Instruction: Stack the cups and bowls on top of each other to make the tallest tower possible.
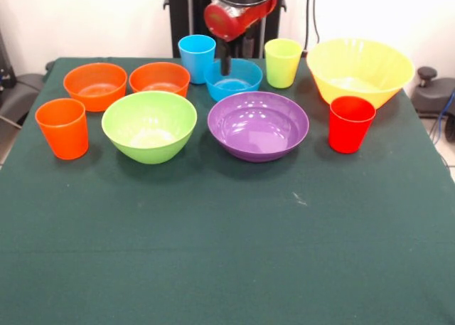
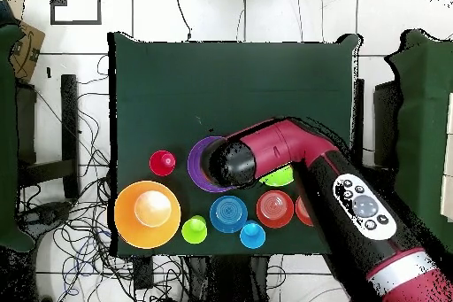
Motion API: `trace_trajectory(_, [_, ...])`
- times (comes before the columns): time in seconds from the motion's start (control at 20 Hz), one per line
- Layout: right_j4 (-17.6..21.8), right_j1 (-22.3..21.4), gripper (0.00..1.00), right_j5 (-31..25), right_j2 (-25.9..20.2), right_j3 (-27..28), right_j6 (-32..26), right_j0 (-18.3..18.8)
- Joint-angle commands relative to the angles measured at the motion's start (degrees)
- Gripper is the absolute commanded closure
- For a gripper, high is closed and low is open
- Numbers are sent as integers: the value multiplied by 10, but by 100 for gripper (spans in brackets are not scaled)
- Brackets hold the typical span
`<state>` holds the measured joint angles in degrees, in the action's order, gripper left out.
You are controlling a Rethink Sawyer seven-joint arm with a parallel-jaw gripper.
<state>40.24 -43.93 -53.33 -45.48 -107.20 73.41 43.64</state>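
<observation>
Gripper (image 1: 225,65) high over purple bowl; can't tell fingers' state. No tower: purple bowl (image 1: 258,124) and lime green bowl (image 1: 149,125) sit separate.

Four cups are counted: orange (image 1: 62,128), light blue (image 1: 197,57), yellow-green (image 1: 283,62) and red (image 1: 351,124). Six bowls are counted: two small orange (image 1: 94,85) (image 1: 160,78), one blue (image 1: 234,79), one lime green (image 1: 149,125), one purple (image 1: 258,125), one yellow (image 1: 360,70).

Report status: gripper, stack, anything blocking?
Gripper high over the purple bowl, grip state unclear. No tower yet: all cups and bowls sit single on the table. Blue cup well behind the gripper.
</observation>
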Motion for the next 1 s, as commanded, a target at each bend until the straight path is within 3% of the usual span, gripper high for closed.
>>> trace_trajectory(0.05, [91, 20, 0, -55, 34, -30, -144, -7])
trace_trajectory(0.4, [129, 67, 0, -49, 48, -5, -127, -16])
trace_trajectory(1.0, [157, 101, 0, -106, 86, 21, -129, -42])
